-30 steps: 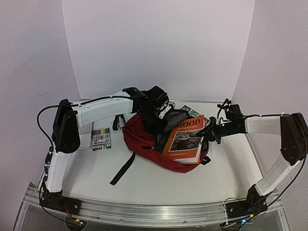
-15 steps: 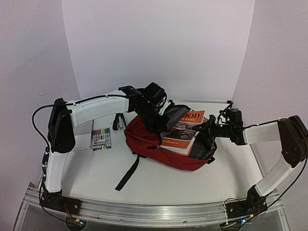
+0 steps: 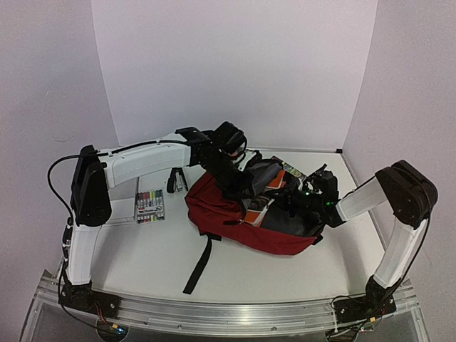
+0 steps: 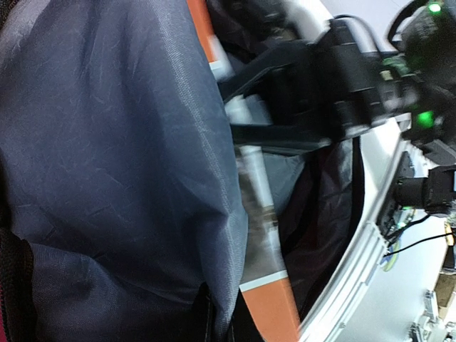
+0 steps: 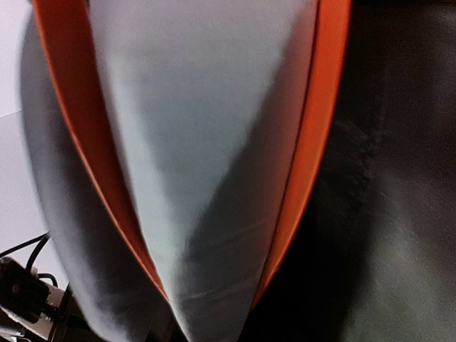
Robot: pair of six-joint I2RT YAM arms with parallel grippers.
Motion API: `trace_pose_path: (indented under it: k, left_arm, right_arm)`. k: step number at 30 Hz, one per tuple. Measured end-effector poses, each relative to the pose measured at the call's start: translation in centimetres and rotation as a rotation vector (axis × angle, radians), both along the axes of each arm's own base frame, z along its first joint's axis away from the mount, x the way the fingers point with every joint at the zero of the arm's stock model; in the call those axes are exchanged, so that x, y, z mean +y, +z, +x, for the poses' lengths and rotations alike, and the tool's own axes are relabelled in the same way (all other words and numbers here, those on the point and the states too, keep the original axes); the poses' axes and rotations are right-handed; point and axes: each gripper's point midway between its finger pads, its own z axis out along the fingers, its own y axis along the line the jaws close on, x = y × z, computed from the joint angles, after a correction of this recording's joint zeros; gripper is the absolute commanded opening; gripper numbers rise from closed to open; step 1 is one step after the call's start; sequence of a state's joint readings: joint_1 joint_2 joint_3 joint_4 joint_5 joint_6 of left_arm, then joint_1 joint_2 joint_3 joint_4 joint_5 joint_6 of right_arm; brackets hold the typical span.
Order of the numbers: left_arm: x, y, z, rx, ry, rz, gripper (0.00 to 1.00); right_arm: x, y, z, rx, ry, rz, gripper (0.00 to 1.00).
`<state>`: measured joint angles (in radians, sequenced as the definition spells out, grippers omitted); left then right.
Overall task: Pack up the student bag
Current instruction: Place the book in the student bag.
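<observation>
One student bag (image 3: pixel 235 226); one orange book (image 4: pixel 271 313); one marker set (image 3: pixel 149 206); one small black object (image 3: pixel 175 179)

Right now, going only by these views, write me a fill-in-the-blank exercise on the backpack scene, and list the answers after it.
1. The right gripper is shut on the ____-covered paperback book.
2. The left gripper pinches the ____ lining of the dark red fabric backpack.
3. In the top view, the flat clear case of coloured markers lies on the white table to the backpack's ____.
Missing words: orange; grey; left.
</observation>
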<state>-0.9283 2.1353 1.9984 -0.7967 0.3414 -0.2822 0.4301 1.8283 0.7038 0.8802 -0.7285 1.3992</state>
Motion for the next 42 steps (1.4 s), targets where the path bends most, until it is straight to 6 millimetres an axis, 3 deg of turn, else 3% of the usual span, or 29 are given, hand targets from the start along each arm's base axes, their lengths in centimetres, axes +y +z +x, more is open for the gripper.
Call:
trace_pose_path:
  k: [15,25,30,36,42]
  left_arm:
    - [-0.4,0.5,-1.1,0.044,-0.035,-0.040,0.00]
    - [0.4,-0.3,-1.0,0.070,-0.008,-0.025,0.00]
    - [0.7,-0.3,-0.5,0.079,0.014,-0.027,0.00]
    - [0.8,-0.1,0.0,0.077,0.028,-0.036,0.00]
    - [0.9,-0.1,0.3,0.076,0.034,-0.039,0.00]
  right_arm:
    - [5.3,-1.8,2.3,-0.010,0.010,0.096,0.01]
    - [6.8,-3.6,3.2,-0.007,-0.001,0.102,0.63]
    - [6.4,-4.5,2.8,0.019,-0.004,0.060,0.85]
    - [5.6,-3.5,1.9,0.052,-0.001,-0.039,0.90]
    - [4.1,-2.7,0.7,0.090,-0.001,-0.145,0.81]
